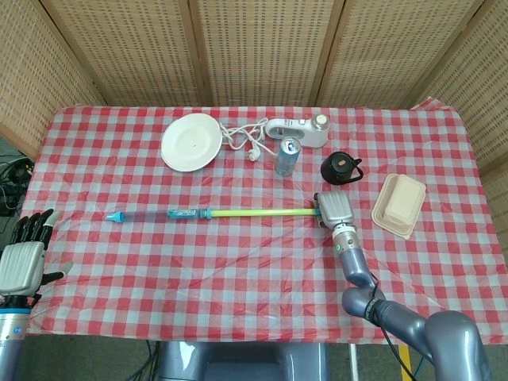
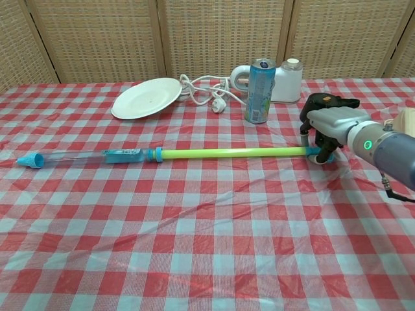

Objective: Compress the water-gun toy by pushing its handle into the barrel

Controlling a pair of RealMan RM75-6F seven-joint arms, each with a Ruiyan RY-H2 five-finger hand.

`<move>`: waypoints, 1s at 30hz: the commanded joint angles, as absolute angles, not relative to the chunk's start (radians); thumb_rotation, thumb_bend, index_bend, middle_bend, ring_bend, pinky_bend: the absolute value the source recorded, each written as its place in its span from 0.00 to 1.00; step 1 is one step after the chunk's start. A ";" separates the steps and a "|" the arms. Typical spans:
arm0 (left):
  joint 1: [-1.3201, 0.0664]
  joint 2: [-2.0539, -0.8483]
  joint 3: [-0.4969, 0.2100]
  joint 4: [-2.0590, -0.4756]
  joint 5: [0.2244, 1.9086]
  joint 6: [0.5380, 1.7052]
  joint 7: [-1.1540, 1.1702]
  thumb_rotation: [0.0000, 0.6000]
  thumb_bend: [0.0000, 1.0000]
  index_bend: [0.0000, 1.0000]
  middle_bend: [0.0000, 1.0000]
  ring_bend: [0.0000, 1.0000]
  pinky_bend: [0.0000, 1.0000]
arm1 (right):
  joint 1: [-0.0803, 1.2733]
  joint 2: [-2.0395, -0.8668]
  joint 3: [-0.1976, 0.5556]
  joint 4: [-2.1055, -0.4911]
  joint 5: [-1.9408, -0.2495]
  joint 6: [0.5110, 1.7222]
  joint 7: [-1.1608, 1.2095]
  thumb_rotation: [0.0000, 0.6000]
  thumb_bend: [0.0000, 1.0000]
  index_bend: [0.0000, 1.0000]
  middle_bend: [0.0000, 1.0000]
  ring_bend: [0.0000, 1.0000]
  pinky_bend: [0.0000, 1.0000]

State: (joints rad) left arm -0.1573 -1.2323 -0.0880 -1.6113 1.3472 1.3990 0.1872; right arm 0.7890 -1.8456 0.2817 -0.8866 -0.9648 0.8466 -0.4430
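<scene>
The surface, covered in a red-and-white checked cloth, filled both views in front of woven screens. Across its middle lay the water-gun toy, stretched left to right: a pale blue nozzle tip at the far left, a clear barrel with a blue piece inside, then a blue collar and a long yellow-green rod running to the handle at the right end. Much of the rod was outside the barrel.

The right robot hand was at that right end, its fingers curled down around the blue handle; the grip looked closed on it, though the fingertips were partly hidden behind the hand in the head view. The left robot hand hung off the near left edge of the surface, fingers spread and holding nothing, well apart from the toy.

Behind the toy, a white plate sat toward the back left. Just right of it lay a white cord with a plug, leading to a white appliance. A beige lidded container rested near the right edge. A blue drink can stood upright in front of the appliance, and a small black object sat between the can and the container.
</scene>
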 commanded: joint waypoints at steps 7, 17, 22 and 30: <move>-0.154 -1.220 -0.092 -1.629 1.344 1.406 0.185 1.00 0.21 0.00 0.00 0.00 0.00 | 0.771 -1.762 0.298 -1.049 -0.985 0.914 -0.449 1.00 0.55 0.76 1.00 1.00 0.66; -0.171 -1.162 -0.109 -1.725 1.356 1.411 0.223 1.00 0.21 0.00 0.00 0.00 0.00 | 0.749 -1.629 0.334 -1.303 -0.892 0.938 -0.498 1.00 0.55 0.80 1.00 1.00 0.66; -0.184 -1.136 -0.121 -1.770 1.352 1.405 0.247 1.00 0.21 0.00 0.00 0.00 0.00 | 0.748 -1.574 0.341 -1.386 -0.884 0.939 -0.482 1.00 0.55 0.81 1.00 1.00 0.66; -0.225 -1.110 -0.156 -1.828 1.323 1.381 0.310 1.00 0.21 0.00 0.00 0.00 0.00 | 0.751 -1.513 0.338 -1.443 -0.889 0.928 -0.443 1.00 0.54 0.81 1.00 1.00 0.66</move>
State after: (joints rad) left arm -0.2162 -1.1143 -0.1472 -1.8178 1.3331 1.3866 0.2978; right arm 0.7496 -1.5171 0.3396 -1.4396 -0.8902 0.9296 -0.4454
